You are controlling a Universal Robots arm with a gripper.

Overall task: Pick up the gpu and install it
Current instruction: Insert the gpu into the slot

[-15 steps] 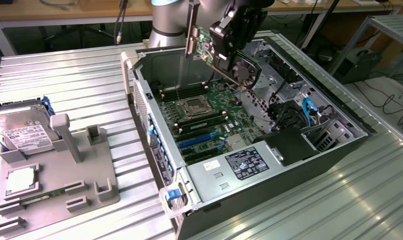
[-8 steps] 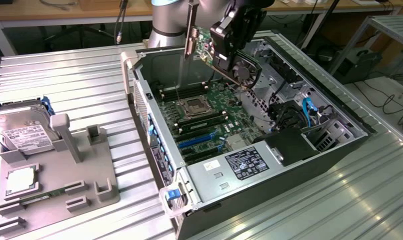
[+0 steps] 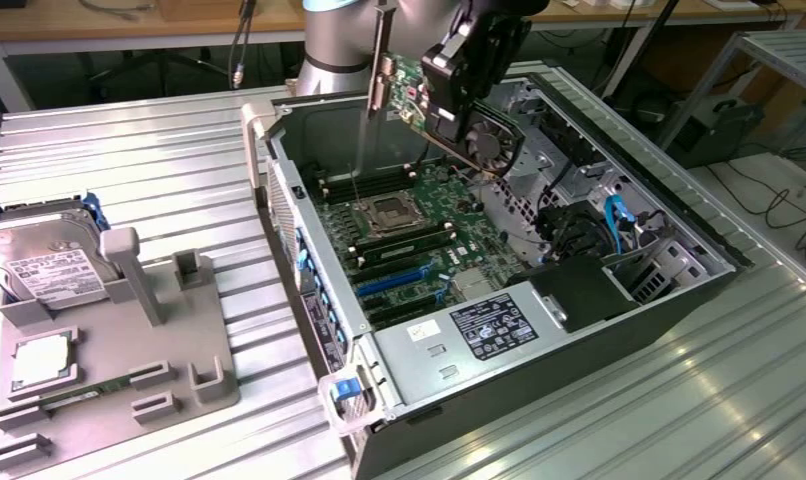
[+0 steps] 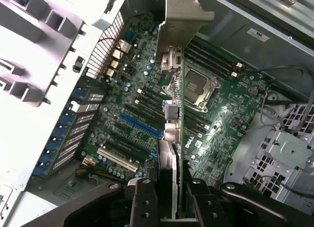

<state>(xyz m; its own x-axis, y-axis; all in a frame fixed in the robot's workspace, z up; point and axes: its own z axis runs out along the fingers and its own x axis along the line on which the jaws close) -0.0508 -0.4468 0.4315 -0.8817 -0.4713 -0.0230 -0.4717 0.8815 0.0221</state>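
Note:
My gripper [image 3: 459, 72] is shut on the gpu [image 3: 430, 105], a green card with a dark fan face and a narrow silver end bracket [image 3: 380, 60]. It hangs tilted above the open computer case [image 3: 303, 300], over the far part of the motherboard [image 3: 403, 225]. In the wrist view the gpu [image 4: 172, 138] shows edge-on between my fingers [image 4: 144, 202], its bracket [image 4: 182, 25] pointing away from me. Under it lie the motherboard [image 4: 221, 133] and a long blue slot [image 4: 140, 125]. The card is clear of the board and touches no slot.
A silver hard drive [image 3: 50, 265] stands in a grey fixture [image 3: 123, 360] at the exterior view's left. Inside the case are the power supply [image 3: 490, 330], blue cables [image 3: 617, 225] and the drive cage [image 4: 284, 158]. The case sits on a ribbed metal table [image 3: 136, 160].

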